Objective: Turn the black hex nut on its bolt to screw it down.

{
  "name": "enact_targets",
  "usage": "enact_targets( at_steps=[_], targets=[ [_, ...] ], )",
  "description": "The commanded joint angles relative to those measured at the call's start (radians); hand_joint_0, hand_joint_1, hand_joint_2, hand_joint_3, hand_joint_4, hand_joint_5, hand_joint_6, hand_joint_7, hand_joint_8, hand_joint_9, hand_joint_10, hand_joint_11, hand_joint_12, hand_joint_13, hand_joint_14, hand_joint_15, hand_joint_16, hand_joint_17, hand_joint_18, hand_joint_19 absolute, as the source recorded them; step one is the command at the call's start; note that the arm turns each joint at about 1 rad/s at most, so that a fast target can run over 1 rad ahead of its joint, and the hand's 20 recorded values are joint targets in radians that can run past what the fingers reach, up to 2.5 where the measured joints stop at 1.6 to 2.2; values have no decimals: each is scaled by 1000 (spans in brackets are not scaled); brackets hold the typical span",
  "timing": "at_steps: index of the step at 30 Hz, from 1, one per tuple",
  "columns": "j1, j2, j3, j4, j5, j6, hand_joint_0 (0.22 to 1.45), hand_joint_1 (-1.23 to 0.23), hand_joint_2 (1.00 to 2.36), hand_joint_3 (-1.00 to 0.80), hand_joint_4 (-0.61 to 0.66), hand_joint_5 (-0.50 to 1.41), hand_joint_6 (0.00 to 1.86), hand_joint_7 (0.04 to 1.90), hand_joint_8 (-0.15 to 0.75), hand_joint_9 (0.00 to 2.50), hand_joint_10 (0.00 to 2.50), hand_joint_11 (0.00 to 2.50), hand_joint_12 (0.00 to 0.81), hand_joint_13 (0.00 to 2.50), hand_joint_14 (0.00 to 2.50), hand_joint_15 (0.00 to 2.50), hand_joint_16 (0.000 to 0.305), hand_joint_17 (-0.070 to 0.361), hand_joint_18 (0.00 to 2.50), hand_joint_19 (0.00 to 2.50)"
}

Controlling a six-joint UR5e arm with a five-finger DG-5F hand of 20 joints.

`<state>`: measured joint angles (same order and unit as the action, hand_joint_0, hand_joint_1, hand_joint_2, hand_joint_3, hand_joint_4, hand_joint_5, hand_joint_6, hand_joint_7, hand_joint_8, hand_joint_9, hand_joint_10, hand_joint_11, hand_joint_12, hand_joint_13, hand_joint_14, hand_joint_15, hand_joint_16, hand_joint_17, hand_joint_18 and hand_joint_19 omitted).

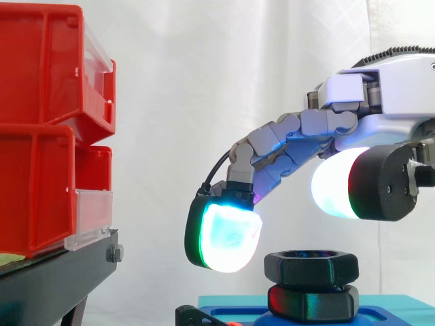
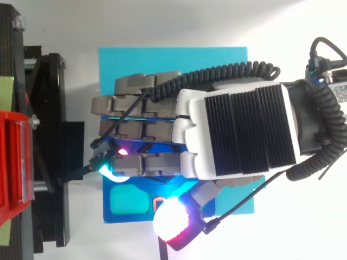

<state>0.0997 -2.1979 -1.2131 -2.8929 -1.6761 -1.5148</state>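
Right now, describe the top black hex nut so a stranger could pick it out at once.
Look right of the red bins to the blue base at the bottom of the side view. Two black hex pieces are stacked on it, just below the hand. The nut is the upper one, sitting on the lower hex piece.

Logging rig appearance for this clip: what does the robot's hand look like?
The hand has a white shell with a black ribbed back panel, grey segmented fingers, and thick black-backed pads glowing white, cyan and green.
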Motion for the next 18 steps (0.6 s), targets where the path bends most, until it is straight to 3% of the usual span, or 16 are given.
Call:
enact_targets(
  at_steps=[1, 12, 18],
  targets=[
    [0, 0, 0, -5, -1, -2, 528, -210, 1000, -500, 109, -39, 504, 951, 217, 639, 0, 0, 299, 443, 0, 0, 45, 101, 402, 309],
    [-3, 0, -3, -6, -1, -4, 530, -210, 1000, -500, 63, -14, 504, 1169, 222, 678, 0, 0, 297, 454, 0, 0, 44, 100, 408, 313],
    [-15, 0, -3, -9, -2, -13, 531, -212, 1000, -500, 67, -6, 504, 1228, 221, 691, 0, 0, 295, 461, 0, 0, 44, 99, 414, 313]
  ],
)
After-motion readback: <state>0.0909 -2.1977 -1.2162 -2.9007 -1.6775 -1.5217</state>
